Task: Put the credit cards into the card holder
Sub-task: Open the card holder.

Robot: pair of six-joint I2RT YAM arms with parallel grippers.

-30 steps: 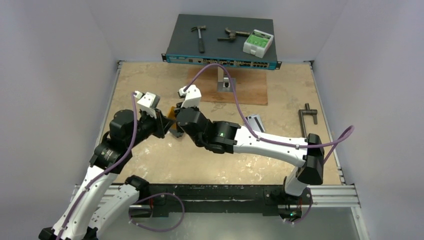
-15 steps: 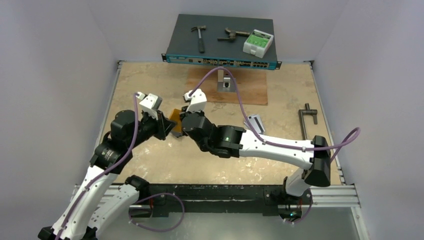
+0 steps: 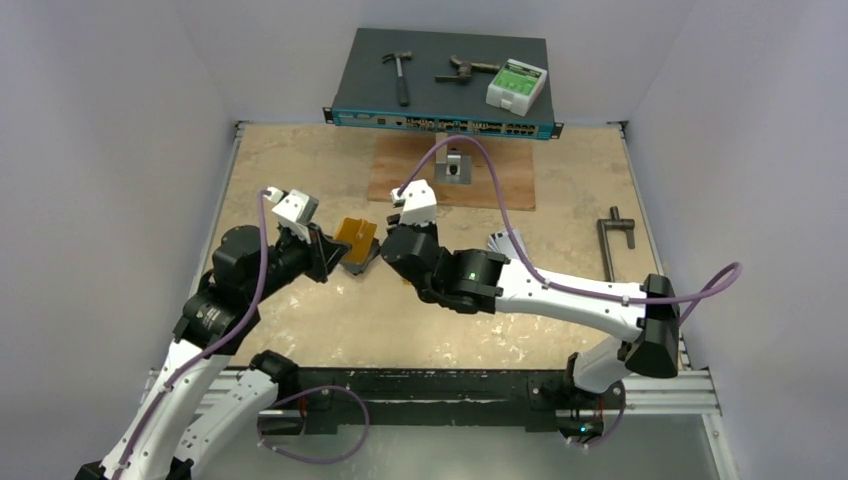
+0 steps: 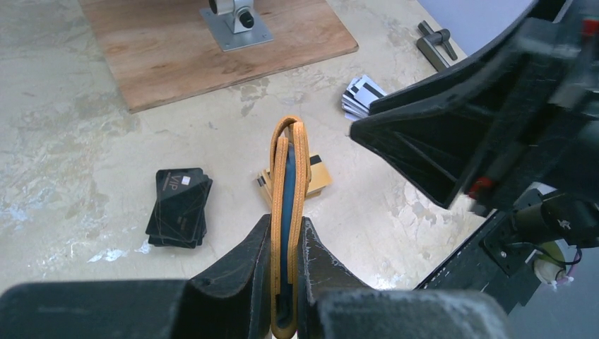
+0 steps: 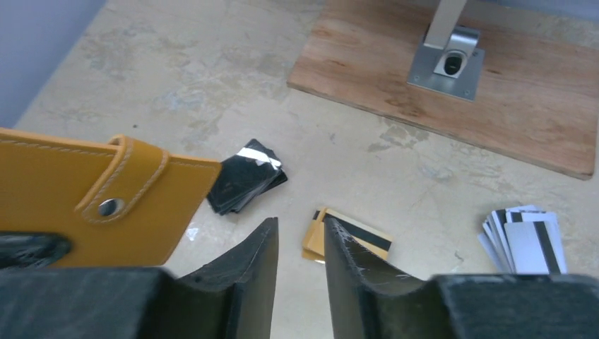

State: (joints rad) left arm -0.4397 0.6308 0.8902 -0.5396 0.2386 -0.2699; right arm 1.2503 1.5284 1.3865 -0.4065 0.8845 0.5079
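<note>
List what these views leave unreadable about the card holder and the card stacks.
- Card holder sleeves: edge-on in the left wrist view, pinched in the left claw; the right wrist view shows only its outside, cut by the frame edge.
- Yellow-orange cards: count unclear; a finger of the right claw overlaps them in the right wrist view.
- Silver cards: the right arm covers part in the left wrist view; too small from above.
</note>
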